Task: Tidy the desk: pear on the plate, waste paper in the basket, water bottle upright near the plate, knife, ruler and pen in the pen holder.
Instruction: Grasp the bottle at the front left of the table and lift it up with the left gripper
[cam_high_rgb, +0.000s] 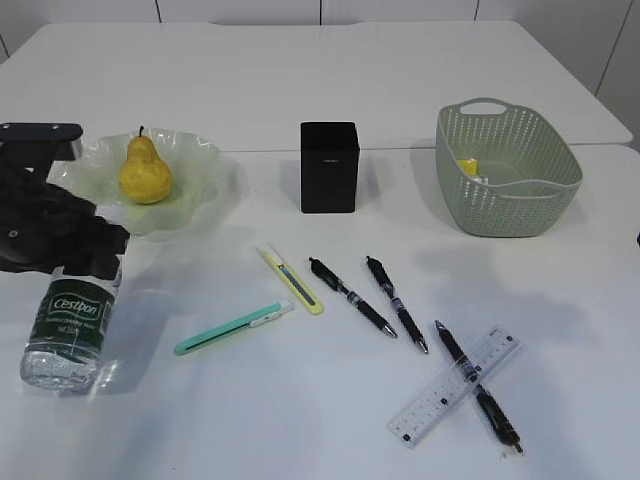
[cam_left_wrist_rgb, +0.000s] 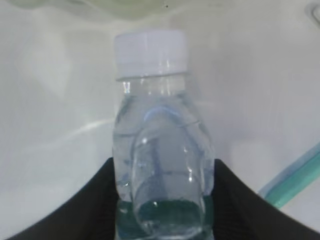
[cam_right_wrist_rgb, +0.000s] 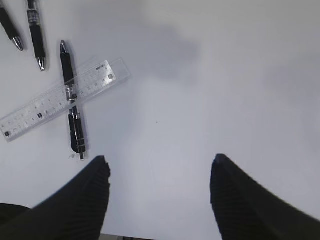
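Left tool (cam_left_wrist_rgb: 162, 200) clamped on water bottle (cam_high_rgb: 68, 325), held tilted at near-left of bench (cam_high_rgb: 300, 420), just near of plate (cam_high_rgb: 195, 185) holding pear (cam_high_rgb: 145, 170). Right tool (cam_right_wrist_rgb: 159, 187) spread wide, empty, right of ruler (cam_right_wrist_rgb: 62, 97).

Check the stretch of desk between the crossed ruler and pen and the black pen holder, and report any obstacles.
Two black pens lie on the desk between the ruler and the pen holder. They lie flat, so a lifted ruler should pass over them. The third pen lies across the ruler.
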